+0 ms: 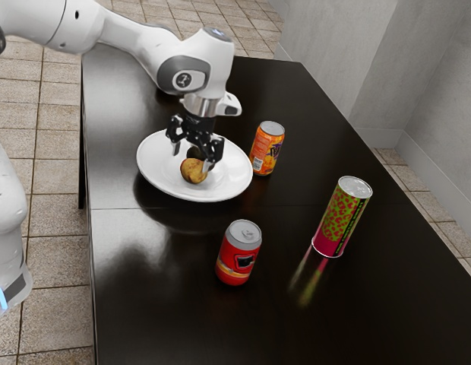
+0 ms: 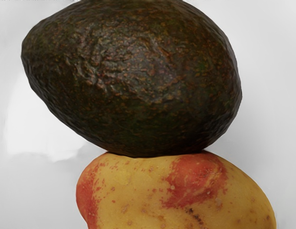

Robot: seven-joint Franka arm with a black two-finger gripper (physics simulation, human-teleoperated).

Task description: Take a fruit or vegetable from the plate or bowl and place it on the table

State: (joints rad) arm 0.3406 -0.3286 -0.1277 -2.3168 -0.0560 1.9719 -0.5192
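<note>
At the exterior view's left, pale square stone tiles (image 1: 53, 251) run along the long edge of a glossy black rectangular table (image 1: 159, 304). Next comes a broad, round, shiny white plate (image 1: 156, 171) on that table. Over it hangs the black two-finger gripper (image 1: 191, 160) of the white arm (image 1: 129, 34), its fingers spread wide apart with nothing clasped between them. Both pieces of produce lie on the plate under the hand: a dark green-brown, rough-skinned oval avocado (image 2: 133, 76) and, against it, a smooth yellow potato (image 2: 186, 191) blotched with red (rather like a blush on its skin). One finger's tip overlaps the potato's edge in the exterior view; I cannot tell whether they touch.

Farther right, an upright red metal can (image 1: 237, 257) with a silver top stands apart from the plate. An orange printed metal can (image 1: 267, 148) stands close beside the plate's rim, and a taller green-and-pink patterned cylindrical can (image 1: 342, 218) stands rightmost, well apart from it.
</note>
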